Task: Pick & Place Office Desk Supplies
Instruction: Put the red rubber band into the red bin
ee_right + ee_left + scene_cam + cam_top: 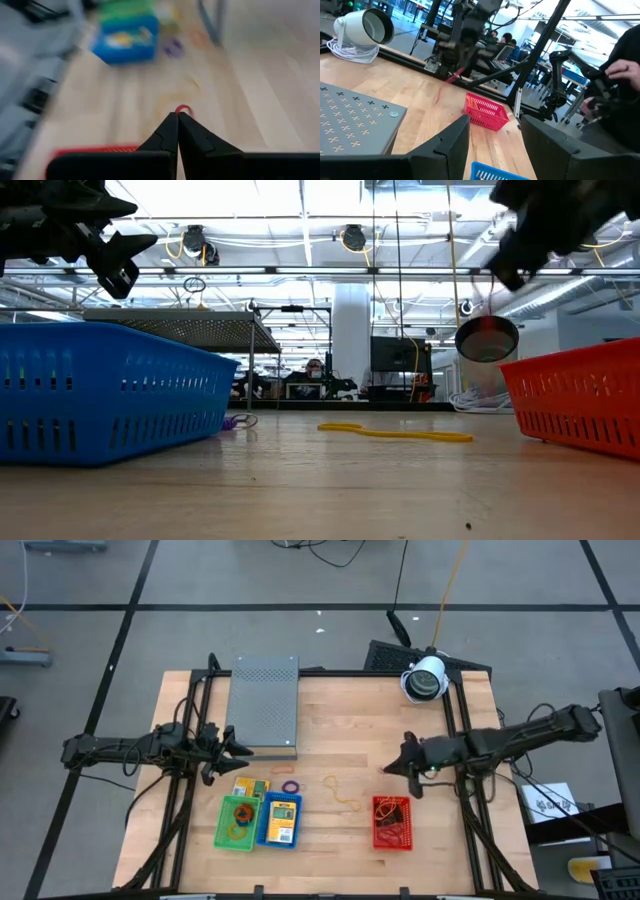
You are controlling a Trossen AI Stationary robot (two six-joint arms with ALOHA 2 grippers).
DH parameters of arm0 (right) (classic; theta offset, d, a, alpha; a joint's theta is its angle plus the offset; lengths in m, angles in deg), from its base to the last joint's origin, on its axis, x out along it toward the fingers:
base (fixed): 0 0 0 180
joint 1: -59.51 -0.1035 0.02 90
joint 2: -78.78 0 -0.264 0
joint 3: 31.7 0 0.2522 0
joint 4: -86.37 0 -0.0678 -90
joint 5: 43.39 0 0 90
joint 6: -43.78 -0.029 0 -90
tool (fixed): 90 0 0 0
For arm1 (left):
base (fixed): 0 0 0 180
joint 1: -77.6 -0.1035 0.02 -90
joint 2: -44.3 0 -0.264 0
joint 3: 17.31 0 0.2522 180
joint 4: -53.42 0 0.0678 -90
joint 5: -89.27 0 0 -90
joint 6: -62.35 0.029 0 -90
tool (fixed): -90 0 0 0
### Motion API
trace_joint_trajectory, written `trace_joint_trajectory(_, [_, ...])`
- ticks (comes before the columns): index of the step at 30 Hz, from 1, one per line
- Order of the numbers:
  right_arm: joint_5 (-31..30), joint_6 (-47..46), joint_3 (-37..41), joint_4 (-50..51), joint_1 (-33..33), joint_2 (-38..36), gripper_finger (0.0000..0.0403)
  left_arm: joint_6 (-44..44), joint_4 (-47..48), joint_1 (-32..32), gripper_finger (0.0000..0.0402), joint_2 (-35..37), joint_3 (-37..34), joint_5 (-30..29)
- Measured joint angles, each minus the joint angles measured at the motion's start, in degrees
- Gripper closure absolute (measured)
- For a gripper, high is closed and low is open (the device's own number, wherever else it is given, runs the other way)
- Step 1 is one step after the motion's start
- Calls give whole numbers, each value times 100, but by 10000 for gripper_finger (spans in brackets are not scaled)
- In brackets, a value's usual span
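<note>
Overhead, bright strip lights — below, a pale wooden table (340, 740) — grey floor around.

The pale wooden table top (340, 740) shows a smooth, matt grain. On it lies a flat grey perforated metal box (264, 705) with a dull, satin finish. Near that box stand three slotted plastic baskets, faintly glossy: a green one (238, 822), a blue one (279, 820) and, farther off, a red one (392, 822). A thin yellow rubber-band loop (345, 798) lies between blue and red baskets, soft and matt. The right gripper (177, 116) has smooth, matt black plastic-looking fingers.
</note>
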Motion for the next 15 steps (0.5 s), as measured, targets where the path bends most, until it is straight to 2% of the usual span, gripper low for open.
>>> trace_joint_trajectory(6, [861,625,-6,-461,-252,-593,402,3,0,0,215,0,0,0])
trace_joint_trajectory(15, [1066,523,-6,-457,-1295,-768,402,0,0,0,215,0,0,-2])
